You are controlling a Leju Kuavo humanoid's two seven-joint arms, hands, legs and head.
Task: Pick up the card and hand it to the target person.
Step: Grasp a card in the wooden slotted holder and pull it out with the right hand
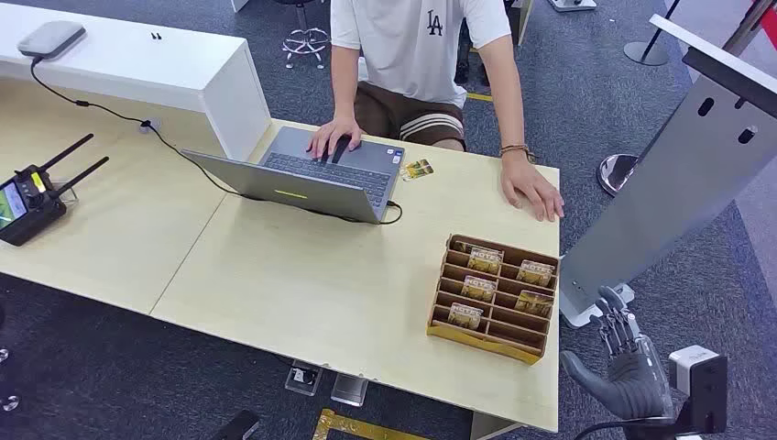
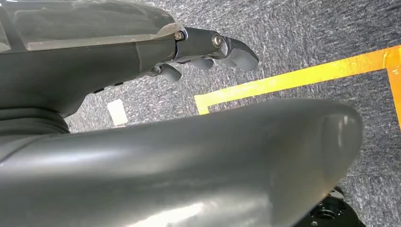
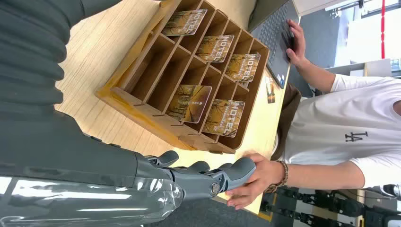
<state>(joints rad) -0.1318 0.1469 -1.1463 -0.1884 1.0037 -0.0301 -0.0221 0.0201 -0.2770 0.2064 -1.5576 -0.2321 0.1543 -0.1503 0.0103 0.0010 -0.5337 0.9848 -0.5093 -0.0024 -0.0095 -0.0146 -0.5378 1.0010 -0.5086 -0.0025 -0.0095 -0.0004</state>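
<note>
A wooden card rack point(image 1: 438, 316) stands at the table's right end, with several brown hotel cards point(image 1: 477, 288) upright in its slots. One more card point(image 1: 417, 169) lies flat beside the laptop. My right hand point(image 1: 623, 362) hovers off the table's right edge, just beyond the rack, fingers apart and holding nothing. In the right wrist view its fingers point(image 3: 208, 175) lie beside the rack point(image 3: 142, 75) and its cards point(image 3: 189, 102). My left hand point(image 2: 213, 49) hangs over the carpet, holding nothing. The person point(image 1: 412, 46) in a white T-shirt sits across the table.
The person has one hand point(image 1: 334, 137) on the open laptop point(image 1: 311, 174) and the other point(image 1: 533, 191) flat on the table behind the rack. A grey slanted panel point(image 1: 678, 174) stands right of the table. A black controller point(image 1: 27, 197) lies at the far left.
</note>
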